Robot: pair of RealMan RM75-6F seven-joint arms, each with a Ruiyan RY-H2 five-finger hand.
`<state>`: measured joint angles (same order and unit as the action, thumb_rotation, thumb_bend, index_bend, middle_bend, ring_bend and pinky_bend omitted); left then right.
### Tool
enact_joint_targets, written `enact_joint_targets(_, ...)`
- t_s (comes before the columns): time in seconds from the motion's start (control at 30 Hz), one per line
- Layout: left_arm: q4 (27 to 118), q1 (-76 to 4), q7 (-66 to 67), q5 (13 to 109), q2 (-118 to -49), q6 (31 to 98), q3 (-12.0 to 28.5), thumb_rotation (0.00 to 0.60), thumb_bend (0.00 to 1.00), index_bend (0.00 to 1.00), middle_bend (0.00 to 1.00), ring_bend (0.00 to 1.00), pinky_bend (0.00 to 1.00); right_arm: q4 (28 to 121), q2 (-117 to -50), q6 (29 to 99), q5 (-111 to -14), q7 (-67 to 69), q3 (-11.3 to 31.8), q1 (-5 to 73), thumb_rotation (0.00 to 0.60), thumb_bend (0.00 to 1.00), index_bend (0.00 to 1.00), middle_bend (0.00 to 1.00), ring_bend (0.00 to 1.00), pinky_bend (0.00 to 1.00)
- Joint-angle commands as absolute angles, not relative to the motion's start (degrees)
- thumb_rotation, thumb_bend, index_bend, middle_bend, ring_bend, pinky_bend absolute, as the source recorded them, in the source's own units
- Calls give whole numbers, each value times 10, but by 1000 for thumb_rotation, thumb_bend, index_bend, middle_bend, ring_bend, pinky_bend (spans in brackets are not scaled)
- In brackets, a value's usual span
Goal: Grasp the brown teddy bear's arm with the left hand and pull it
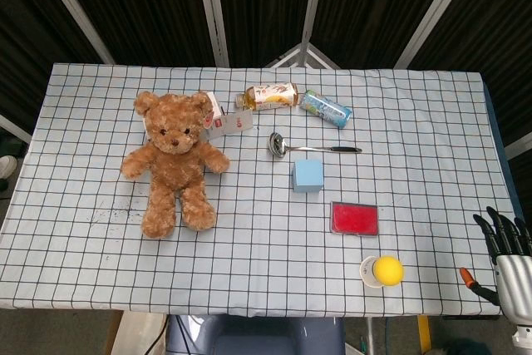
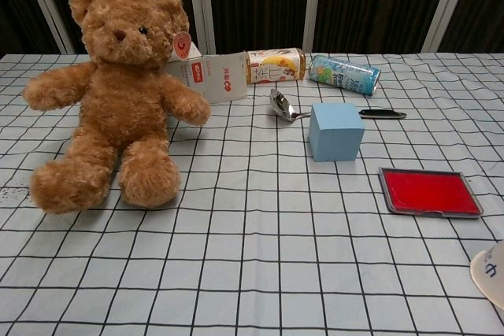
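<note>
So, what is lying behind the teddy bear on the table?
A white carton with red print lies behind the teddy bear, leaning at its shoulder. The bear covers the carton's left part, so that end cannot be seen.

You see a fuzzy plush bear [image 2: 118,92], a shiny metal ladle [image 2: 285,106], a matt block [image 2: 336,131], and cloth covering the counter [image 2: 252,273].

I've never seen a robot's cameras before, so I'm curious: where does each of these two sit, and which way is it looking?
Head view: high up, looking steeply down on the checked tablecloth; the right robot hand shows at the lower right, fingers apart, holding nothing.
Chest view: low, near table height, looking across the table toward the dark curtains; no robot hand shows.
Both show the fluffy brown teddy bear, light blue cube and flat red tray.
</note>
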<state>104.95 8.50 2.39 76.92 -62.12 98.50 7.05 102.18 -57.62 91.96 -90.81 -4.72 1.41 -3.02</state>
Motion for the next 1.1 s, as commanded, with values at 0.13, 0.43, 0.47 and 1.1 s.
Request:
enact_joint_targets(0.13, 1049, 82, 28, 771, -623, 977, 68, 600, 438, 308, 120, 0, 0, 1022, -576, 919, -908, -47, 13, -31, 600, 218, 117, 61, 78, 0)
enact_joint_targets(0.43, 1049, 82, 27, 771, -624, 978, 69, 600, 420, 309, 120, 0, 0, 1024, -578, 918, -910, -52, 14, -30, 600, 218, 117, 61, 78, 0)
enact_joint_targets(0.47, 1048, 81, 26, 770, -624, 979, 70, 600, 403, 309, 119, 0, 0, 1024, -578, 917, -909, -52, 14, -29, 600, 218, 116, 61, 77, 0)
enact_joint_targets(1.1, 1090, 11, -247, 700, -553, 740, 97, 600, 212, 201, 91, 0, 0, 1023, -575, 914, -906, -46, 11, -30, 600, 217, 117, 61, 77, 0)
